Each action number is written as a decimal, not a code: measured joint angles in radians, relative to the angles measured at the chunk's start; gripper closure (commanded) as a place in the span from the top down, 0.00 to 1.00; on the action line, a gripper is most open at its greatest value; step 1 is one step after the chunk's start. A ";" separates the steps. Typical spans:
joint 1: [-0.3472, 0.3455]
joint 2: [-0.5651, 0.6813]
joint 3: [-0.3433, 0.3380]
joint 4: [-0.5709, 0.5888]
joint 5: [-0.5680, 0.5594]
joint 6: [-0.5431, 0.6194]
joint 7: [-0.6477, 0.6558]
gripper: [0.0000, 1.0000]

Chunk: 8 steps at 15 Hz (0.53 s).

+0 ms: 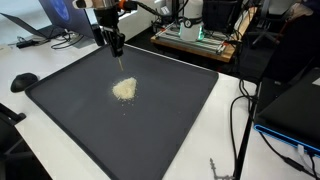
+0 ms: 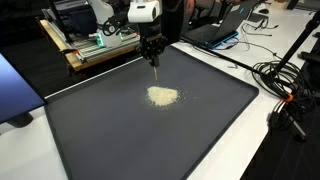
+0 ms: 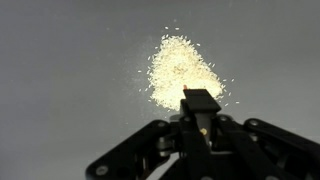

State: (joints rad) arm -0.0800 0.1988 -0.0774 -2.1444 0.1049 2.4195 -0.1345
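Note:
A small pile of pale grains (image 1: 125,89) lies near the middle of a large dark tray-like mat (image 1: 175,125) on a white table. It shows in both exterior views and in the wrist view (image 3: 180,68), with loose grains scattered round it. My gripper (image 1: 116,46) hangs above the mat just behind the pile, pointing down. Its fingers are pressed together in the wrist view (image 3: 200,102). A thin stick-like tool (image 2: 157,64) with an orange tip pokes out below them, clear of the grains.
The mat (image 2: 110,140) has a raised rim. Behind it stand a board of electronics (image 2: 100,42) and laptops (image 1: 45,18). Cables (image 2: 285,85) trail over the white table beside the mat. A black rounded object (image 1: 22,82) lies by one corner.

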 measured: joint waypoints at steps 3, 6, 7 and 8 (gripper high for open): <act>0.009 0.015 0.013 0.013 -0.027 0.012 0.005 0.03; 0.022 0.046 0.018 0.032 -0.068 0.024 0.033 0.03; 0.026 0.058 0.018 0.039 -0.082 0.027 0.045 0.03; 0.031 0.072 0.018 0.048 -0.095 0.028 0.057 0.03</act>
State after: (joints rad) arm -0.0494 0.2712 -0.0593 -2.0968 0.0097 2.4480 -0.0779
